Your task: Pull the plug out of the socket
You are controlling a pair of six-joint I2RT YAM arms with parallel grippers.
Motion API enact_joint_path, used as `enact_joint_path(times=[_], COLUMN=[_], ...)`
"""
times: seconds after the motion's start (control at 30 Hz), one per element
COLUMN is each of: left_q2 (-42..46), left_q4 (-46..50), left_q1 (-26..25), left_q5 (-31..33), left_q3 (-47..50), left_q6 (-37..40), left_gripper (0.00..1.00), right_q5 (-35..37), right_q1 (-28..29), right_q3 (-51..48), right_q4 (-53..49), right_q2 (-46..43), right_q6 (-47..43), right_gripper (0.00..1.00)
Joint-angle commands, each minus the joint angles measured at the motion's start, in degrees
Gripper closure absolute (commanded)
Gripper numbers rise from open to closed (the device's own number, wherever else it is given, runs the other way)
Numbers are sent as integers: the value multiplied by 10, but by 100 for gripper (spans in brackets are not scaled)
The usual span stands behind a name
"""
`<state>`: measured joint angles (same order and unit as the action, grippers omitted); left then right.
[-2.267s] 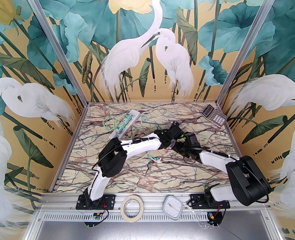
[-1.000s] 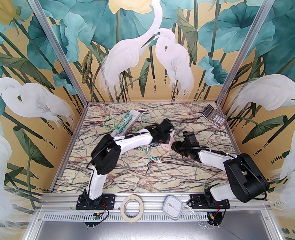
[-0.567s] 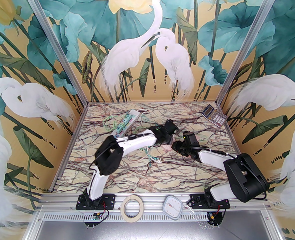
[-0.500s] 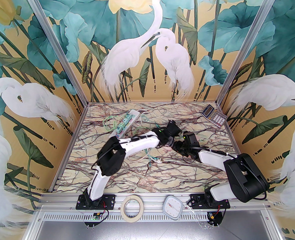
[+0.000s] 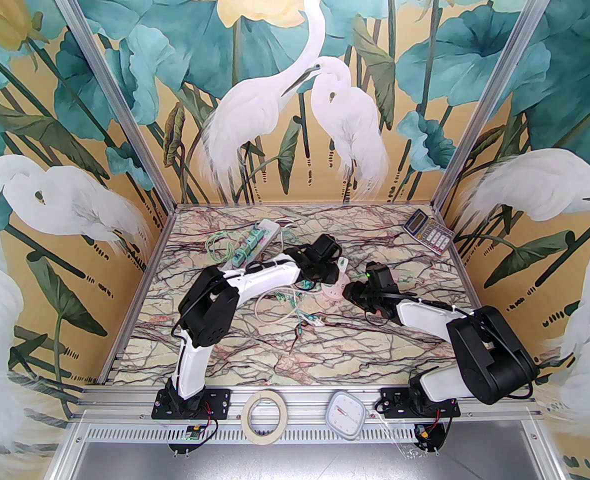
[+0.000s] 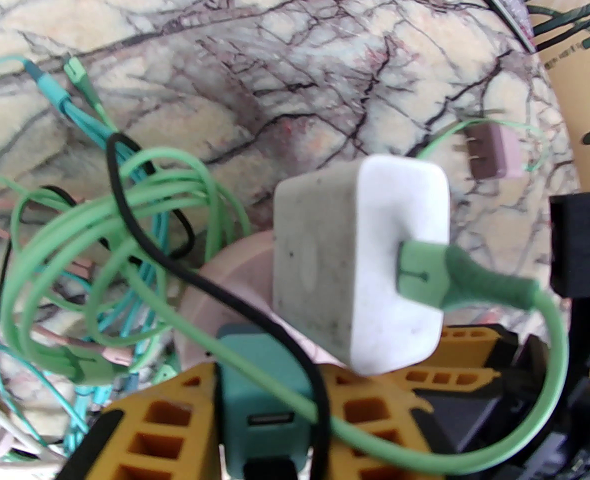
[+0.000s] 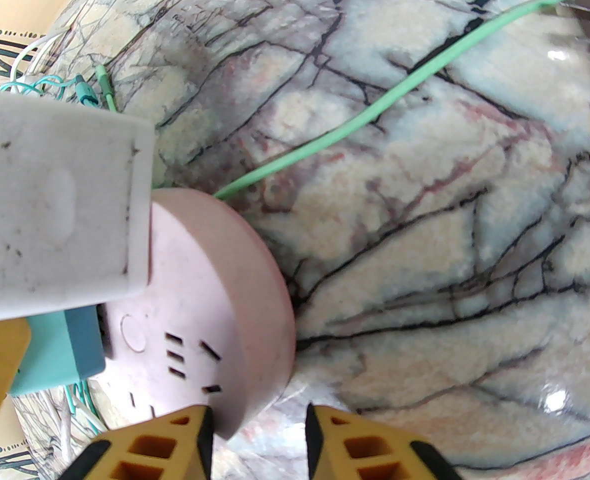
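A round pink socket (image 7: 215, 288) sits tilted at mid table (image 5: 333, 292). My right gripper (image 7: 257, 413) is open beside the socket's near rim, also seen from above (image 5: 349, 293). A white charger (image 6: 360, 263) with a green cable stands plugged into the socket's face. Beside it is a teal plug (image 6: 260, 398), with my left gripper (image 6: 270, 378) shut on it; from above that gripper (image 5: 325, 272) is just left of the socket. The teal plug (image 7: 60, 353) lies against the socket's face. Its prongs are hidden.
A tangle of green, teal and black cables (image 5: 295, 308) lies left of the socket. A loose pink plug (image 6: 492, 155) lies beyond it. A white power strip (image 5: 252, 243) sits back left, a calculator (image 5: 427, 230) back right, a tape roll (image 5: 265, 415) and white dial (image 5: 345, 413) on the front rail.
My left arm swung right toward the right gripper, then back left, still holding the teal plug. The socket and white charger shifted with it. The right arm stayed still.
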<state>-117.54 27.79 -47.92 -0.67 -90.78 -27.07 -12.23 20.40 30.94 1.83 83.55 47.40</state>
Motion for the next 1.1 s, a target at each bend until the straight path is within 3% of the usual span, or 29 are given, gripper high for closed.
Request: enact_joint_path(times=[0.0,0.23,0.4,0.5,0.77,0.93,1.07], left_q2=[13,-27,-42,-29,55,43,7], left_q4=[-7,86,91,79,-40,-9,39], left_q1=[-7,-113,-138,-128,-3,-17,-69], left_q5=[-42,205,264,224,-37,0,104], left_q3=[10,-67,-78,-66,46,26,-17], left_q6=[-35,69,95,85,-42,-15,30], left_gripper=[98,100,100,100,100,100,100], right_q5=[36,35,35,35,37,35,35], right_q1=[0,-1,0,0,0,0,1], right_q3=[-20,-13,-8,-8,-10,-10,-10], right_q4=[-101,-104,-107,-110,-112,-107,-105], right_q2=[22,29,32,31,25,27,30], right_q6=[-6,-7,-8,-9,-8,-7,-7], right_gripper=[62,62,62,62,62,62,62])
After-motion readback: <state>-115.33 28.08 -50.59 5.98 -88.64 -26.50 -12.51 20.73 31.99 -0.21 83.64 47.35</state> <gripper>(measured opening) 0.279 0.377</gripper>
